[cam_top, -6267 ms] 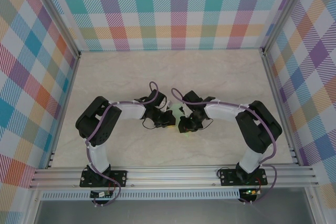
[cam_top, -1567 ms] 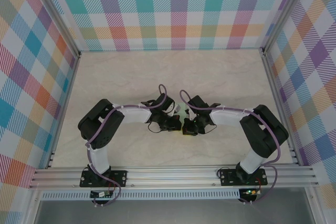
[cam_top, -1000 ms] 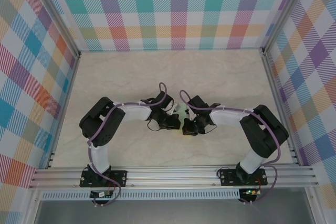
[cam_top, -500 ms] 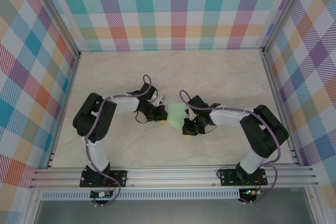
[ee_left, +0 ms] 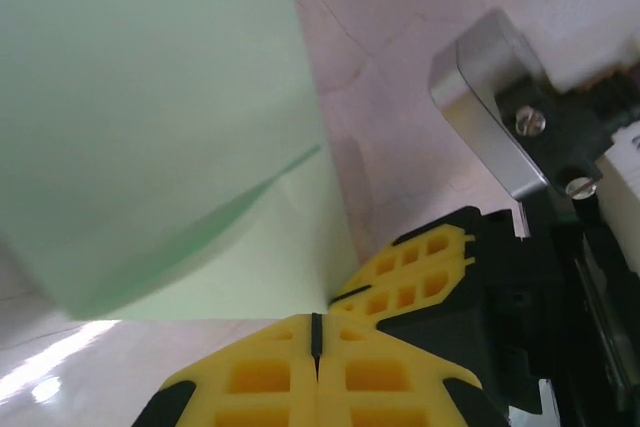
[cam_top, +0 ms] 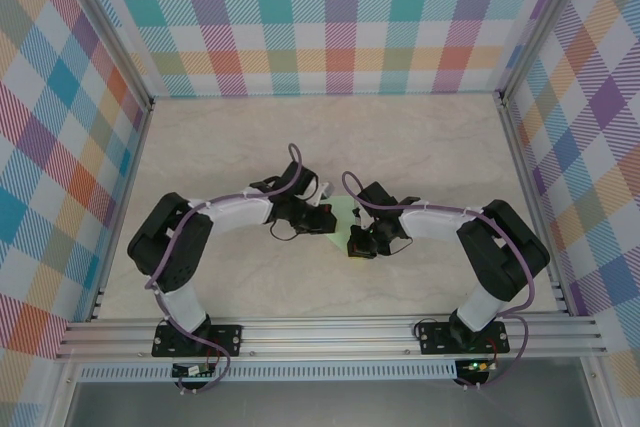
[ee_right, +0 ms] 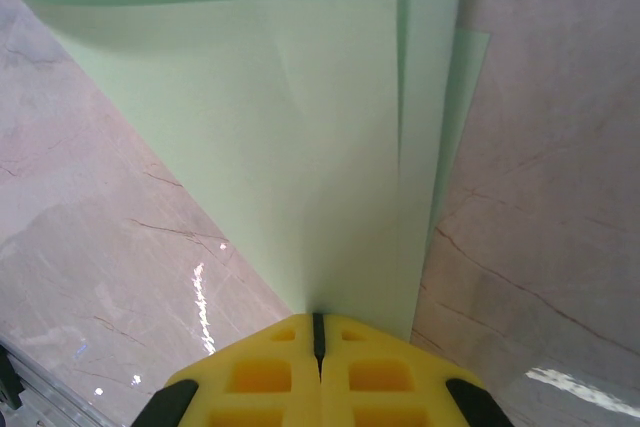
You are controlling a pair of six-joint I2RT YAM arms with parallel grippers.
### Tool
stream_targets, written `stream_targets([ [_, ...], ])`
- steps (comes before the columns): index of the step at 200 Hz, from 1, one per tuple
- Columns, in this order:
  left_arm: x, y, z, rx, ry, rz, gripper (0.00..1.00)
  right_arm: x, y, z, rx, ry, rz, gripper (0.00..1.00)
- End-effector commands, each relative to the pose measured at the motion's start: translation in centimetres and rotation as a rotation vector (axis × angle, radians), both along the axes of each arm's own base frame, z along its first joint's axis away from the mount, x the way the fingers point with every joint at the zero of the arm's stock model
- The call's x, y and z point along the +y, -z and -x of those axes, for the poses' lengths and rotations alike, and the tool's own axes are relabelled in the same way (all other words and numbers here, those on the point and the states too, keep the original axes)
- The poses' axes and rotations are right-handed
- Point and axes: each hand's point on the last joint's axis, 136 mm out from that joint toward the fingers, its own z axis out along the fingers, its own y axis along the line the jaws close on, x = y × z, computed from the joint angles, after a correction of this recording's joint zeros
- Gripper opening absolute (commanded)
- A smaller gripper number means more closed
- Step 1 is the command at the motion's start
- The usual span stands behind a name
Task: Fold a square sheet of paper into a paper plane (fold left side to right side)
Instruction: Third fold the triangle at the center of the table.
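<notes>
The square sheet of paper (cam_top: pixel 343 213) is pale mint green and lies folded on the marble table between the two grippers. In the left wrist view the paper (ee_left: pixel 150 97) has an upper layer arching up over a lower one. My left gripper (ee_left: pixel 316 319) is shut, its yellow tip at the paper's near edge. The right gripper's yellow fingers (ee_left: pixel 420 267) sit just to its right. In the right wrist view my right gripper (ee_right: pixel 318 317) is shut, its tip resting on the folded paper (ee_right: pixel 300 147), where layered edges run along the right side. From above, the left gripper (cam_top: pixel 322 224) and right gripper (cam_top: pixel 352 245) almost meet.
Plaid walls (cam_top: pixel 340 17) close in the table on three sides. An aluminium rail (cam_top: pixel 330 332) carrying both arm bases runs along the near edge. Bare marble table top (cam_top: pixel 330 137) stretches behind the arms.
Half a second ago the left gripper stood off to the left with the paper exposed; it has swung back right onto the paper's edge. The right arm has stayed still.
</notes>
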Motion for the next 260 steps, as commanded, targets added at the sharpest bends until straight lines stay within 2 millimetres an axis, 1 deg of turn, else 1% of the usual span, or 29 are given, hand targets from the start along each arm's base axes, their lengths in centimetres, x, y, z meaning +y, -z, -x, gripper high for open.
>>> stream_targets([
  [1, -1.2, 1.5, -0.6, 0.036, -0.009, 0.001, 0.01, -3.6, 2.2, 2.0, 0.074, 0.013, 0.167, 0.01],
  [21, -1.8, 2.8, -0.8, 0.056, -0.002, -0.013, 0.01, -3.7, 2.2, 2.0, 0.074, 0.014, 0.169, 0.01],
  [32, -1.7, 3.5, -1.0, 0.058, -0.007, -0.033, 0.01, -3.7, 2.2, 2.1, 0.074, 0.012, 0.169, 0.01],
  [48, -0.7, 4.7, -1.4, 0.047, -0.028, -0.105, 0.01, -3.8, 2.1, 2.3, 0.08, 0.011, 0.17, 0.01],
  [64, 0.4, 6.0, -1.3, 0.056, -0.04, -0.177, 0.0, -4.0, 1.9, 2.5, 0.081, 0.003, 0.174, 0.01],
  [108, 1.9, 8.5, -0.9, 0.076, -0.061, -0.258, 0.0, -5.3, 1.7, 3.8, 0.099, 0.006, 0.207, 0.01],
  [131, 2.1, 9.2, -0.9, 0.078, -0.068, -0.277, 0.0, -5.9, 1.9, 4.3, 0.111, 0.015, 0.214, 0.01],
  [148, 2.2, 9.3, -1.0, 0.077, -0.073, -0.282, 0.0, -6.4, 2.1, 4.5, 0.117, 0.025, 0.222, 0.01],
  [163, 2.2, 9.2, -1.0, 0.078, -0.073, -0.28, 0.0, -6.8, 1.8, 4.6, 0.114, 0.037, 0.226, 0.01],
  [175, 2.1, 9.0, -1.0, 0.073, -0.069, -0.275, 0.0, -6.9, 1.2, 4.4, 0.101, 0.035, 0.225, 0.01],
  [191, 2.0, 8.7, -1.1, 0.069, -0.068, -0.267, 0.0, -6.4, -0.3, 4.0, 0.077, 0.03, 0.197, 0.01],
  [211, 1.8, 8.4, -1.2, 0.066, -0.068, -0.256, 0.0, -5.6, -2.8, 3.1, 0.022, 0.023, 0.154, 0.01],
  [220, 1.7, 8.1, -1.2, 0.064, -0.067, -0.249, 0.0, -5.0, -3.8, 2.7, -0.002, 0.022, 0.129, 0.01],
  [232, 1.6, 7.9, -1.3, 0.062, -0.069, -0.245, 0.0, -3.8, -4.9, 2.1, -0.034, 0.016, 0.079, 0.01],
  [242, 1.5, 7.8, -1.3, 0.06, -0.067, -0.241, 0.0, -2.8, -5.3, 1.6, -0.045, 0.015, 0.042, 0.01],
  [260, 1.5, 7.6, -1.3, 0.059, -0.065, -0.237, 0.0, -1.1, -4.9, 0.7, -0.046, 0.008, 0.003, 0.01],
])
